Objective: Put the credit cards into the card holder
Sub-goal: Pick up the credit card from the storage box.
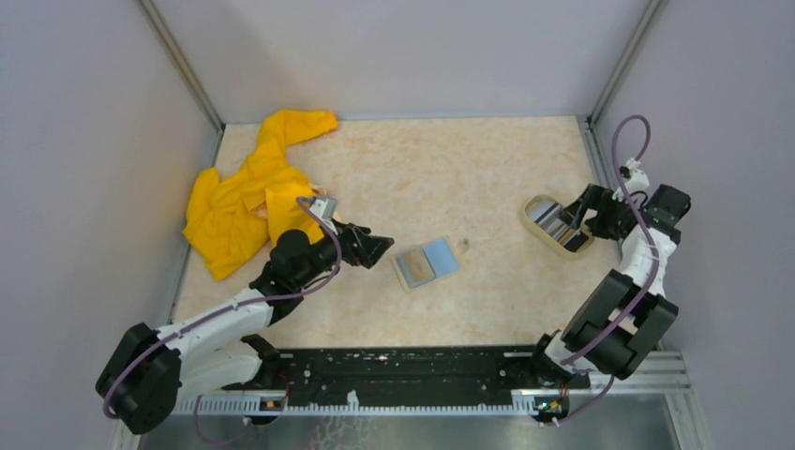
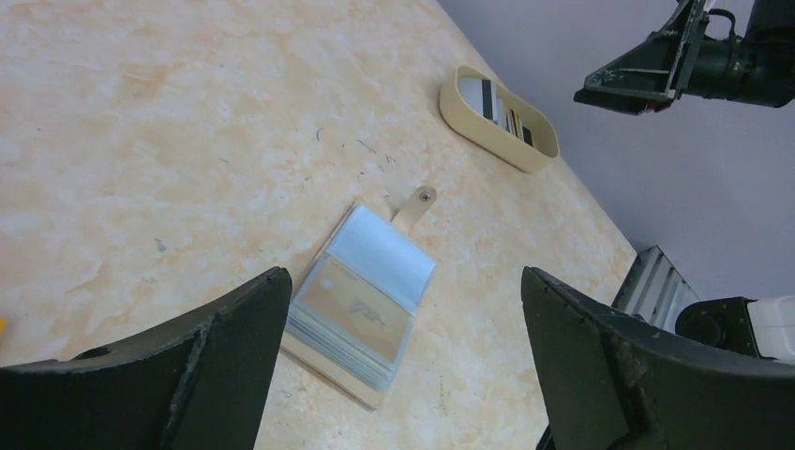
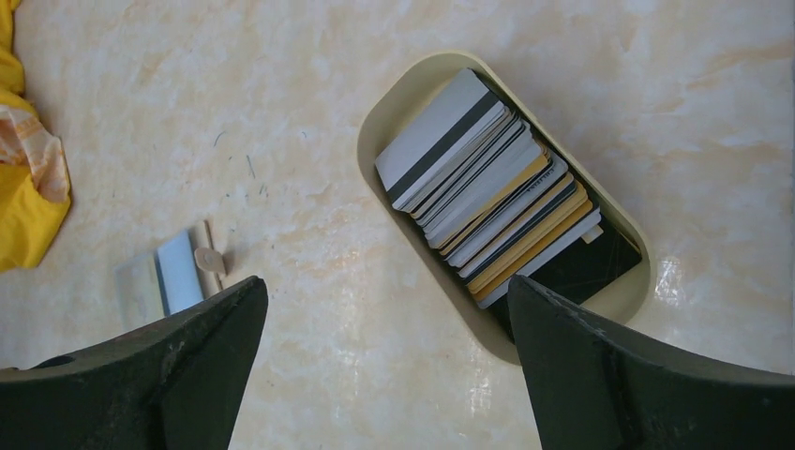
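Observation:
The card holder point(image 1: 427, 262) lies open on the table's middle, tan outside with pale blue sleeves; it also shows in the left wrist view point(image 2: 361, 291) and small in the right wrist view point(image 3: 164, 281). The credit cards point(image 3: 492, 192) stand stacked in an oval cream dish point(image 3: 394, 103) at the right, which the top view point(image 1: 553, 225) shows too. My left gripper point(image 1: 380, 248) is open and empty, just left of the card holder and above the table. My right gripper point(image 1: 574, 214) is open and empty, hovering over the dish. In its wrist view its gripper point(image 3: 386, 314) straddles the dish's near rim.
A crumpled yellow cloth point(image 1: 248, 192) lies at the table's back left. Grey walls close in the table on three sides. A black rail point(image 1: 412, 366) runs along the near edge between the arm bases.

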Controlling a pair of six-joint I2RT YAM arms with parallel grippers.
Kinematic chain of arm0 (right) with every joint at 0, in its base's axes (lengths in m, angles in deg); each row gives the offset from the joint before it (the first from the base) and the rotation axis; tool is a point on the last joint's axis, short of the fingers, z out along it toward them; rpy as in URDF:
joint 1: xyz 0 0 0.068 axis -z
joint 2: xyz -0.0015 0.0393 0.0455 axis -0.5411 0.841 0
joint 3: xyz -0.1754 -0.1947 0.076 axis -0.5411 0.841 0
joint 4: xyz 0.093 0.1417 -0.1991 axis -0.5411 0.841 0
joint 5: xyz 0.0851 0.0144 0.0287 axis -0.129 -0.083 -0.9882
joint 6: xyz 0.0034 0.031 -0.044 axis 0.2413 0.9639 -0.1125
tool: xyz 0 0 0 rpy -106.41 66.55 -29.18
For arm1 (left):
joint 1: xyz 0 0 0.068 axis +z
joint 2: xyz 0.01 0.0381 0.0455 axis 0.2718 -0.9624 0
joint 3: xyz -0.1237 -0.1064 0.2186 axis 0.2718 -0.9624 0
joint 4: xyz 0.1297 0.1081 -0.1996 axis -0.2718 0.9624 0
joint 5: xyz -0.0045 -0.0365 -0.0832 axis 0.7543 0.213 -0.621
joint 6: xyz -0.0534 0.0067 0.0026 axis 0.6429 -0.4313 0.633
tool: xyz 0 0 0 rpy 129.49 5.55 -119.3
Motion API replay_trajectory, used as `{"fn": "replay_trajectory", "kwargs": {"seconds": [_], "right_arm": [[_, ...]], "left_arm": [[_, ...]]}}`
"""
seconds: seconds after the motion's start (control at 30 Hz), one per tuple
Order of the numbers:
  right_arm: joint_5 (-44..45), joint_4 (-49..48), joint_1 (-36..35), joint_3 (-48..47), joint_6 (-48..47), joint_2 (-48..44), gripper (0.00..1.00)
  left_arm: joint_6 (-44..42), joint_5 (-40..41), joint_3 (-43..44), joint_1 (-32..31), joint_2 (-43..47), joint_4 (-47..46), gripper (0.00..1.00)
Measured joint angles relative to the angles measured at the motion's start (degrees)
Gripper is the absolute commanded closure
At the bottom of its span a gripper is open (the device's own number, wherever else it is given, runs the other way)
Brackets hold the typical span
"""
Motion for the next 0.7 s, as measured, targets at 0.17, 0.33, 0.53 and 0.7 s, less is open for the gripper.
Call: {"fn": "replay_trajectory", "kwargs": {"seconds": [0.17,0.33,0.53,0.7], "right_arm": [[0.1,-0.7,1.1,0.0,2.3,0.0,0.04],[2.6,-4.2,1.1,2.3,8.4,0.0,0.06],[8.1,-9.0,1.1,8.0,18.3,0.0,0.08],[11.3,-12.0,1.1,8.7,23.8,1.8,0.09]], "left_arm": [[-1.9,1.5,0.6,0.5,4.7,5.0,0.02],[-4.1,1.5,6.5,0.6,5.2,14.5,0.02],[-5.0,2.8,4.0,0.6,5.5,13.9,0.02],[-5.1,2.8,3.6,0.6,2.4,13.9,0.02]]}}
